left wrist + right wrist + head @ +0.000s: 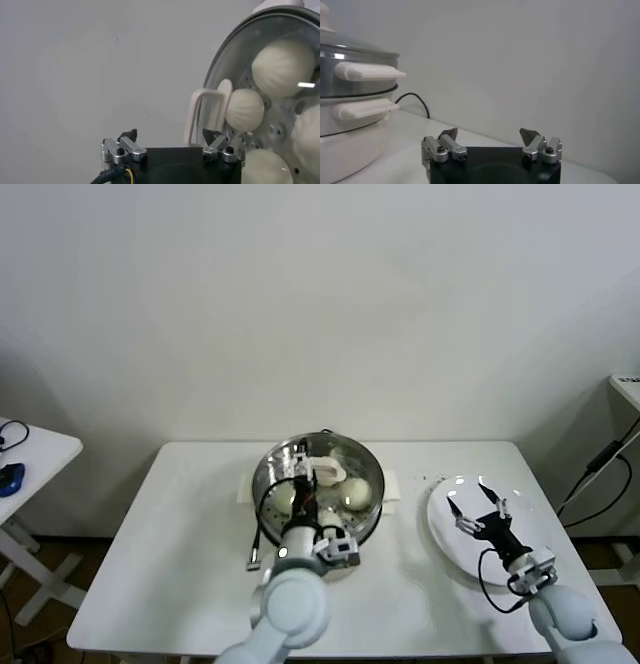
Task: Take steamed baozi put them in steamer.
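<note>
1. Shiny round steel steamer pot (pixel 268 476) with white base and white side handles, standing near the middle of the white table (pixel 160 554), toward its far edge.
2. Small smooth cream-white steamed buns (pixel 356 492) already lying inside the steamer on the perforated tray; four of them counted in the left wrist view, one of them close to the lid handle there.
3. Round glass lid with a white loop handle (pixel 326 471) seen over the pot; in the left wrist view, the same lid handle (pixel 206 114) standing just beyond the left fingers.
4. Left gripper (pixel 300 484) hanging above the near side of the steamer, fingers spread apart and pinching nothing; one fingertip (pixel 211 136) just beside the handle, contact not possible to tell.
5. Flat round white plate (pixel 440 529) lying at the right side of the table, apart from the steamer.
6. Right gripper (pixel 471 506) hovering over this plate, fingers spread wide and empty.
7. In the right wrist view, right gripper (pixel 489 135) looking sideways toward the steamer (pixel 350 115), well apart from it, with a black cable (pixel 415 100) behind the pot.
</note>
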Tool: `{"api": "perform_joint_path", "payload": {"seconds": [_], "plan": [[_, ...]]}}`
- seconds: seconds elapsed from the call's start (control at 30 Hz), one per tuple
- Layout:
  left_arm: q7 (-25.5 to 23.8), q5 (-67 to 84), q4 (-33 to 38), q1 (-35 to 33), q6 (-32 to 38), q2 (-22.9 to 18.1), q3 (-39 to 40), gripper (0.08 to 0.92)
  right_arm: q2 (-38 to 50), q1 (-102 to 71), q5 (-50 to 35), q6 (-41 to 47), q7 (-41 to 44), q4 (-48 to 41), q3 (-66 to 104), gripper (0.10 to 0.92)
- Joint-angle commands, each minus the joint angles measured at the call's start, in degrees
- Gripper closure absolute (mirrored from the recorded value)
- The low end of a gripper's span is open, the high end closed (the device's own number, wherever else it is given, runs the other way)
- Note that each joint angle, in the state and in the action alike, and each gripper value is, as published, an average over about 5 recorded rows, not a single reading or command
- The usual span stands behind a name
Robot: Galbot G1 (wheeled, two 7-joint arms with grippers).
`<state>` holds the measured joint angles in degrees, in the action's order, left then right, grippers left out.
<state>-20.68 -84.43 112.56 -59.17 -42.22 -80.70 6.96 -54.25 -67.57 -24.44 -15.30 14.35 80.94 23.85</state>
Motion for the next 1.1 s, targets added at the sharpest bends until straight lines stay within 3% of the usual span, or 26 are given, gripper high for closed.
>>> {"api": "perform_joint_path", "payload": {"seconds": [0.03,0.13,0.27,0.37,0.5,0.67,0.83,1.1], "plan": [[0.8,7.8,6.1,-5.3,2.4,4.5,-3.0,0.177,0.1,0.4,-0.2,0.1,0.0,-0.3,-0.5,0.203],[4.8,13.6,8.4,-8.1,4.6,6.6,-5.7,0.177,0.2,0.5,-0.4,0.1,0.1,-0.3,-0.8,0.203],[14.9,26.1,12.0,-14.5,12.6,10.1,-12.9,0.177,0.3,0.5,-1.1,0.0,0.3,0.0,-1.0,0.203],[23.8,38.2,14.2,-21.4,20.7,12.5,-20.9,0.177,0.4,0.2,-1.3,0.0,0.3,0.6,-0.9,0.203],[31.9,54.1,14.7,-31.3,35.2,11.2,-35.2,0.177,0.2,-0.9,-3.6,-0.3,0.4,1.7,-0.6,0.203],[30.4,77.1,14.2,-37.6,44.8,5.2,-49.0,0.177,0.3,-1.9,-6.6,-0.6,0.2,2.6,0.0,0.203],[24.1,93.1,9.2,-38.7,49.7,0.3,-54.8,0.177,0.6,-2.2,-6.9,-1.6,-0.8,3.2,-0.8,0.203],[18.7,94.0,-0.3,-38.7,57.8,-2.6,-57.5,0.177,0.2,-3.6,-6.9,-2.6,-1.6,4.9,-1.1,0.203]]}}
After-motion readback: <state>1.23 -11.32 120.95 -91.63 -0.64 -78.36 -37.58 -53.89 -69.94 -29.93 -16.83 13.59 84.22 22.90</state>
